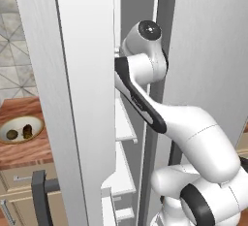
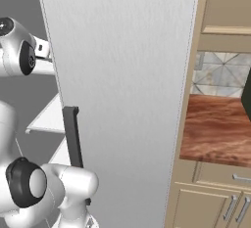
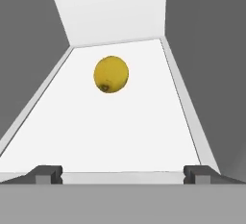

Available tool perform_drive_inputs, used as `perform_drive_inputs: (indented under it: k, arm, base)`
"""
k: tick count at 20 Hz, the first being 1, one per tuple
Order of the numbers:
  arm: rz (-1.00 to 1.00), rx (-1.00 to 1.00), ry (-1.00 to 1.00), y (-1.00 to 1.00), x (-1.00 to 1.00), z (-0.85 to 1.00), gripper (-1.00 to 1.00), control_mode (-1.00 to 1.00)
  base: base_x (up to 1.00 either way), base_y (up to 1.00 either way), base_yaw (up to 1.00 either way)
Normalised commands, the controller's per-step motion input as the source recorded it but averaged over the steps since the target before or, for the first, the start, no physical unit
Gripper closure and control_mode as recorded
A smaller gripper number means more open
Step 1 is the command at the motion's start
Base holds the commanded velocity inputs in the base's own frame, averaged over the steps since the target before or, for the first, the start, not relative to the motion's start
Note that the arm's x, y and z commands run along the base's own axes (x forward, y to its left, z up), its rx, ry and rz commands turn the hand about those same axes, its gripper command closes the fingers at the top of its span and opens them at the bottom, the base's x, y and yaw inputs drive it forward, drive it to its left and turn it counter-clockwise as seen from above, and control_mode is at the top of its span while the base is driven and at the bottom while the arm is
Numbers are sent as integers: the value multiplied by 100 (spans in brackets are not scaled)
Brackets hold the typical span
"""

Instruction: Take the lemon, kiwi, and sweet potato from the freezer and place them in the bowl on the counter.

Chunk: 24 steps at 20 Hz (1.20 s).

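White freezer shelf (image 3: 120, 127): lemon (image 3: 111, 74) on it. Counter (image 1: 24, 150): bowl (image 1: 20, 129), seemingly resting.

Kitchen: open freezer (image 1: 82, 99), wood counter (image 2: 218, 129), tiled backsplash (image 2: 220, 73).

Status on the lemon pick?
Gripper open, short of lemon. Lemon alone on white freezer shelf. Path clear. Two dark items already in bowl.

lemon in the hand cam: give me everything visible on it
The lemon is small, round and bright yellow, with a dull, slightly mottled skin and a dark stem spot on its lower left side. It looks whole. It sits alone on a white freezer shelf, towards the back, clear of the walls. The hand is open, well short of it, with nothing touching the fruit but the shelf.
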Motion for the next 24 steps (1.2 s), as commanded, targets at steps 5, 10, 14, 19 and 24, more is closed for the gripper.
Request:
perform_drive_inputs:
  k: [5, 10, 14, 19, 24]
  arm:
    - [0, 0, 0, 36, 13, 0, -100, -100]
    - [0, -1, 0, 36, 8, 0, -100, -100]
    - [0, 0, 0, 10, 59, -1, -100, -100]
    - [0, 0, 0, 0, 66, 0, -100, -100]
    - [-1, 0, 0, 0, 48, -10, -100, -100]
  base:
    - [0, 0, 0]
    - [0, 0, 0]
    - [0, 0, 0]
    - [0, 0, 0]
    - [0, 0, 0]
